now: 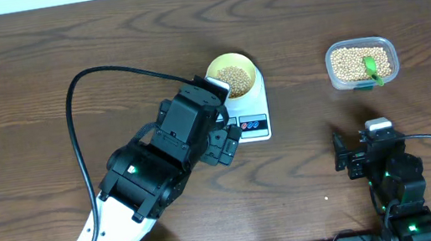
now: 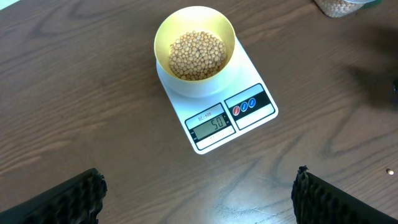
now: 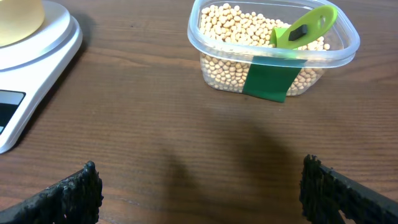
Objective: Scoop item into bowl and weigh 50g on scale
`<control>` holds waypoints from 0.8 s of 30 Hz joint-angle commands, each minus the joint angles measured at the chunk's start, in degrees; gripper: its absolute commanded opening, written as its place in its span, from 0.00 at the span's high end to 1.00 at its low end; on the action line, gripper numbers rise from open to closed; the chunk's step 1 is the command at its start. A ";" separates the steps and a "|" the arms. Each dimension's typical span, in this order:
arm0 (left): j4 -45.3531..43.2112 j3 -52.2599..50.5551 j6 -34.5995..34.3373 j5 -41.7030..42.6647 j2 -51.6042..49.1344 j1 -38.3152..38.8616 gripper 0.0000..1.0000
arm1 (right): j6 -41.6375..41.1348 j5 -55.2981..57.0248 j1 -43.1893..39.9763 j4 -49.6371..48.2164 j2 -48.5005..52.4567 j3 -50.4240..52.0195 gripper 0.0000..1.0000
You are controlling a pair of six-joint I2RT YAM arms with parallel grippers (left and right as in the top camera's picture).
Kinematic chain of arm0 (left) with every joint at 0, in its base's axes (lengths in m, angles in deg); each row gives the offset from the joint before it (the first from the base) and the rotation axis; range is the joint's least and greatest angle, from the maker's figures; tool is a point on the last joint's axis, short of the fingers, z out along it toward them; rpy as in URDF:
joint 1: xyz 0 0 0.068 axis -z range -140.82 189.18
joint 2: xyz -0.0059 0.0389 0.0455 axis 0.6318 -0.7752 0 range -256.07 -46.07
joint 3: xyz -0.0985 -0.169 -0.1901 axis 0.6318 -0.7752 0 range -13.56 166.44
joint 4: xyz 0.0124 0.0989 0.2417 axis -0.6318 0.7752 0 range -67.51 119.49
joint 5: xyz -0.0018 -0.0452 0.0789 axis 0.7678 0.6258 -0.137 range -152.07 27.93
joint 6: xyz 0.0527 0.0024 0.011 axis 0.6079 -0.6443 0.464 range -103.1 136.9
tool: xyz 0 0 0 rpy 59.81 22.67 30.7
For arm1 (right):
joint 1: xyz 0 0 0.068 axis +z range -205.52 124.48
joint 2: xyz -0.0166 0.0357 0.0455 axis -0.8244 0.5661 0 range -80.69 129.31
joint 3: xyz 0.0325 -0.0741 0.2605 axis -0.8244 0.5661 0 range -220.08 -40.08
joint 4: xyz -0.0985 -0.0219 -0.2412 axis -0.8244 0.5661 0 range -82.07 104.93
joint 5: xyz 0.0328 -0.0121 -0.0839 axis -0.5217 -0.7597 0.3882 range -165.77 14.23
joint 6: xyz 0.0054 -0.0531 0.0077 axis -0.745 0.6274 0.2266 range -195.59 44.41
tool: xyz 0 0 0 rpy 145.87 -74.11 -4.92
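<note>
Beans [image 2: 198, 55]: sat in the bowl [image 2: 163, 37] on the scale [image 2: 247, 71] — display [image 2: 211, 123] read 50.
Handling: loose, rolly, light — I'd take the bowl by its rim.
Left gripper [image 2: 199, 199]: gaped wide, empty.
Right gripper [image 3: 199, 193]: same, empty.

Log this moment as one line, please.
beans in bowl on scale; display 50; scoop in tub; left gripper open; right gripper open

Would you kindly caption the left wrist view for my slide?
Left wrist: bowl of beans on the scale, display reading 50.
</note>
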 commanded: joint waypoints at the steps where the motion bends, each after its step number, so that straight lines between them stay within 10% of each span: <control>1: 0.20 0.37 -0.44 -0.48 0.31 -0.28 0.02 | 0.63 -0.31 0.28 0.00 0.02 0.31 0.01; 24: 0.20 0.37 -0.44 -0.48 0.31 -0.28 0.02 | 0.61 -0.31 1.66 0.02 -21.46 0.31 0.01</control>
